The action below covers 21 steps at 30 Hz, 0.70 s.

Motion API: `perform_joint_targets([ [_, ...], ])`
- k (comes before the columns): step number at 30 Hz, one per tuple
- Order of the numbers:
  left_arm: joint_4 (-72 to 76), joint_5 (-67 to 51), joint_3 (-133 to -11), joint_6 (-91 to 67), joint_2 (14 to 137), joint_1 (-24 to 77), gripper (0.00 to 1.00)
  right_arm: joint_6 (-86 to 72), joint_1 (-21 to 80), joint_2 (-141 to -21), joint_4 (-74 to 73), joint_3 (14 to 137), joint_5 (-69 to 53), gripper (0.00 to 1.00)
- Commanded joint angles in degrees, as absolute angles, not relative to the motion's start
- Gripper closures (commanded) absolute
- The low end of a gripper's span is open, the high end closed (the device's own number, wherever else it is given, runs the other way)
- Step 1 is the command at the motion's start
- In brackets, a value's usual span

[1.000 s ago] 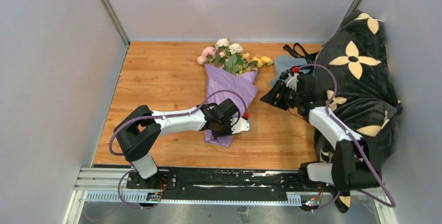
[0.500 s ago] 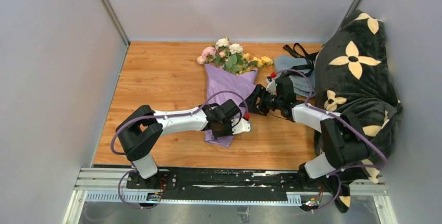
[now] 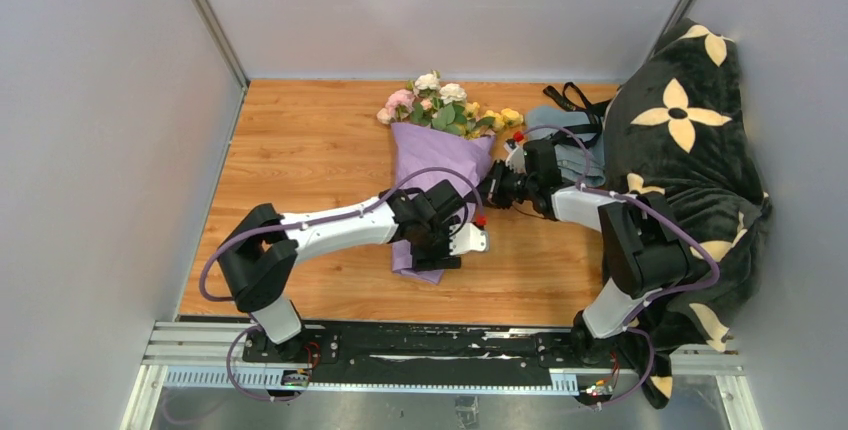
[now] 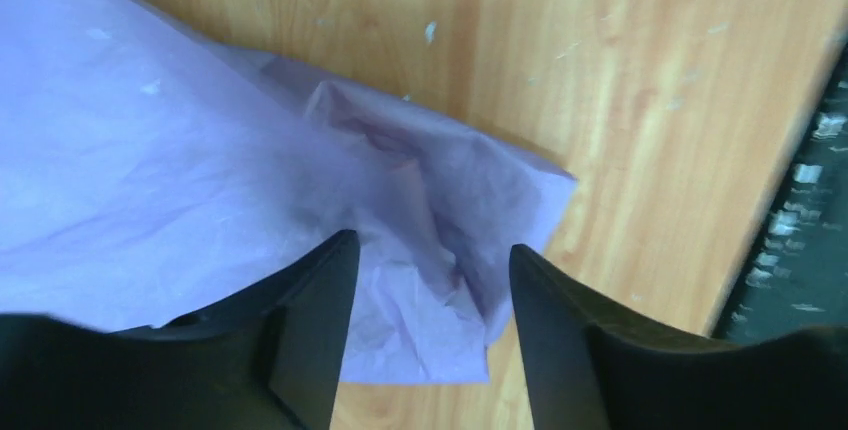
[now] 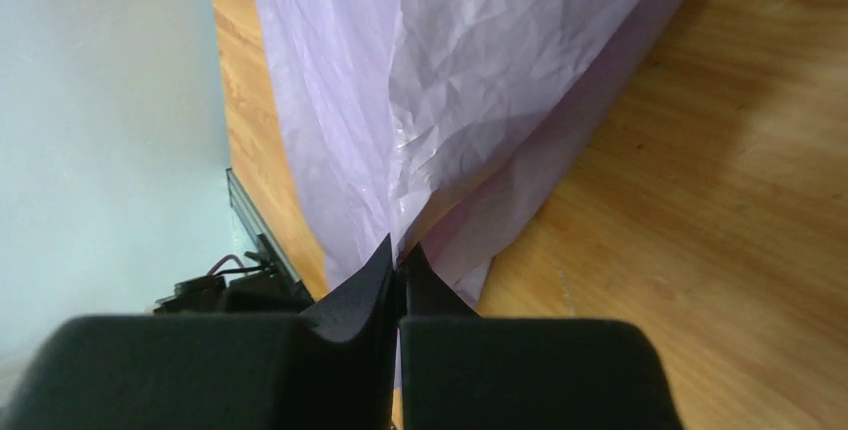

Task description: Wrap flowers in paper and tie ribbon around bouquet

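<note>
The bouquet lies on the wooden table with its flowers (image 3: 443,105) at the far end. They are pink, white and yellow, and the purple paper (image 3: 440,162) forms a cone around their stems. My left gripper (image 3: 440,258) hovers over the cone's crumpled bottom tip (image 4: 450,250), and in the left wrist view its (image 4: 430,250) jaws stand open and hold nothing. My right gripper (image 3: 491,190) is at the cone's right edge. In the right wrist view it (image 5: 398,255) is shut, pinching a fold of the paper (image 5: 450,80). A black ribbon (image 3: 570,97) lies at the back right.
A grey-blue folded cloth (image 3: 565,138) lies beside the right arm. A big black cushion with cream flower shapes (image 3: 690,140) fills the right side. Grey walls enclose the table on three sides, and the arms' mounting rail (image 3: 400,345) runs along the near edge.
My right arm swung left from the cloth to the paper's right edge and its jaws closed there. My left gripper opened over the cone's tip and turned slightly.
</note>
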State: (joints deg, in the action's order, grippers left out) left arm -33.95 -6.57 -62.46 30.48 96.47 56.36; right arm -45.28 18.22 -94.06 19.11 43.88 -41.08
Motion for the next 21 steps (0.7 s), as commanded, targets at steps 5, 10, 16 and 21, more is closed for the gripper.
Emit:
perform_joint_targets([
  [5,-56.23,-26.42,-79.75,37.82,89.95,55.94,0.28,-31.12,16.55,-96.85,10.24,48.4,-39.63,1.0],
  [10,-47.17,-19.75,-77.7,29.99,92.84,50.7,0.66,-28.93,16.52,-96.12,8.85,49.16,-38.83,1.0],
  [16,-32.97,-0.17,-70.92,33.35,100.11,54.25,0.86,-29.74,16.52,-95.14,10.79,47.79,-39.23,1.0],
  [21,-24.43,3.13,-63.84,36.99,100.68,58.45,0.87,-28.12,16.53,-94.29,9.6,47.58,-38.36,1.0],
])
